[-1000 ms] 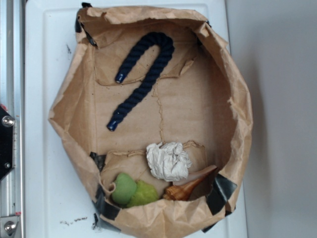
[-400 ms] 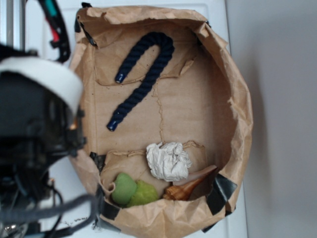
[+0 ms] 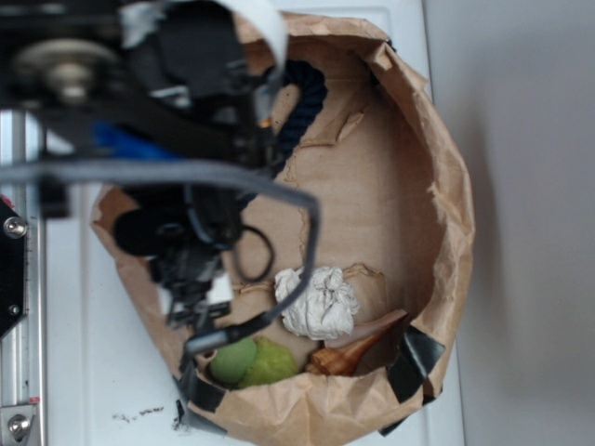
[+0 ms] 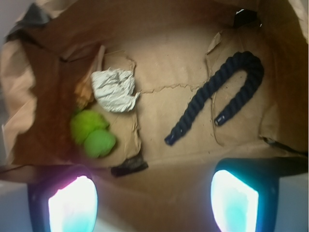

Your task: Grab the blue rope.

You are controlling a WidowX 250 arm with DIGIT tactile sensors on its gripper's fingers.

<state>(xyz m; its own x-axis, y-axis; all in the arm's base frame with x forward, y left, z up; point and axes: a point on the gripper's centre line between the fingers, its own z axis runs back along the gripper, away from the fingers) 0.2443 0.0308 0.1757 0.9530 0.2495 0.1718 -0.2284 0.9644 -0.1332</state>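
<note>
The blue rope point(image 4: 200, 102) lies bent like a hook on the floor of the brown paper bag point(image 4: 159, 58), at the right of the wrist view. In the exterior view only its curved top point(image 3: 305, 93) shows beside my arm. My gripper point(image 4: 153, 200) is open: its two glowing fingers point(image 4: 72, 205) stand wide apart above the bag's near wall, with nothing between them. It hovers well short of the rope. In the exterior view the gripper point(image 3: 177, 265) is a dark blur over the bag's left side.
A crumpled white paper point(image 3: 318, 302) lies in the bag, with green soft objects point(image 3: 246, 360) and a brown shell point(image 3: 358, 348) beside it. The bag's walls point(image 3: 446, 214) stand up all round. A metal rail point(image 3: 19, 372) runs along the left edge.
My arm has swung in from the left and up over the bag. It now hides most of the rope in the exterior view. The rope and other objects have not moved.
</note>
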